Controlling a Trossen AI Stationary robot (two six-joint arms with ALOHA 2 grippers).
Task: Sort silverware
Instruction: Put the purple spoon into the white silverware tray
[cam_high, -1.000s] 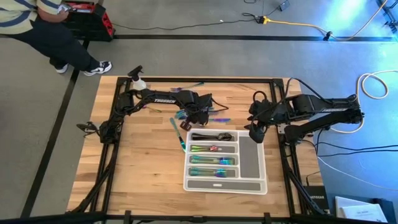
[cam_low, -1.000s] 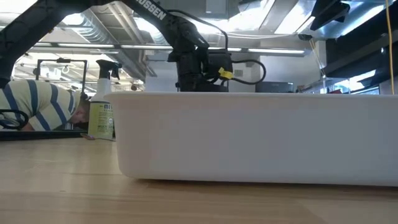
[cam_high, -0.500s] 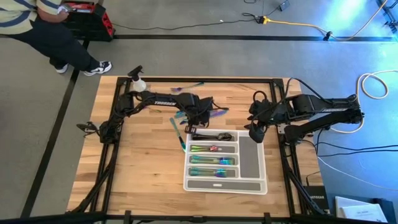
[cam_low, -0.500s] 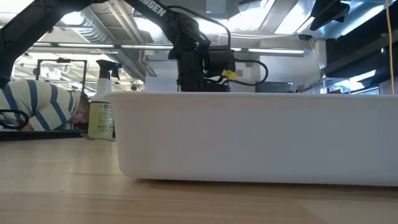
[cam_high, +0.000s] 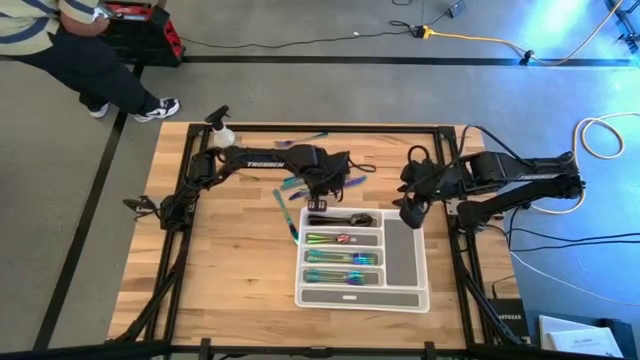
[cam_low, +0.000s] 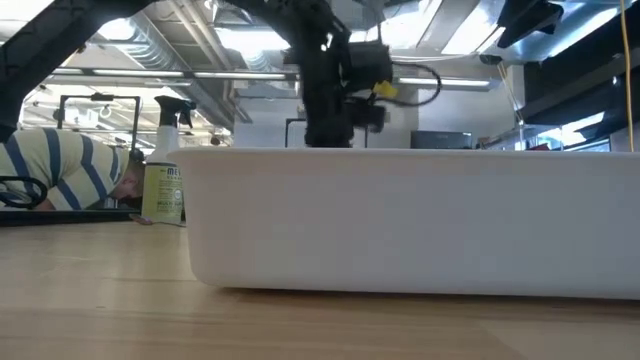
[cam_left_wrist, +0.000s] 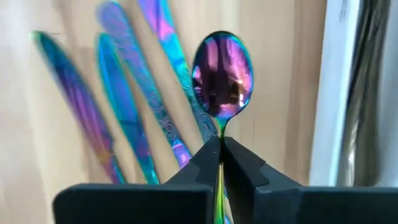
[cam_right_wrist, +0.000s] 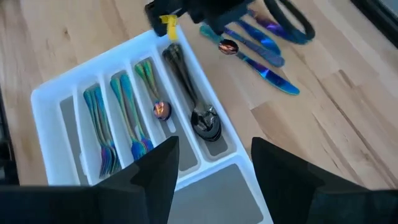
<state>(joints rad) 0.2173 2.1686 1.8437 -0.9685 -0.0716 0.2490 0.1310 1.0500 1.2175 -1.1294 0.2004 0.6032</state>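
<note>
Tabletop (cam_high: 220, 260): I see pale wood planks under both arms.
Writing: I read "TROSSEN" in white on the left arm (cam_high: 262, 158); the spray bottle (cam_low: 163, 182) carries a label I cannot read.
Tray (cam_high: 405, 262): white, with compartments, near the middle; in the right wrist view I see iridescent forks (cam_right_wrist: 102, 130) in its slots and dark spoons (cam_right_wrist: 193, 99) in the slot nearest the loose pieces.
Left pincer (cam_left_wrist: 221, 146): I have it clamped tight on the stem of an iridescent spoon (cam_left_wrist: 222, 74), bowl out ahead, just beside the tray's edge.
Right pincer (cam_right_wrist: 211, 168): fingers wide apart, holding nothing, over the tray's right end.
Loose silverware (cam_high: 285, 215): several iridescent pieces lie on the wood beside the tray.
</note>
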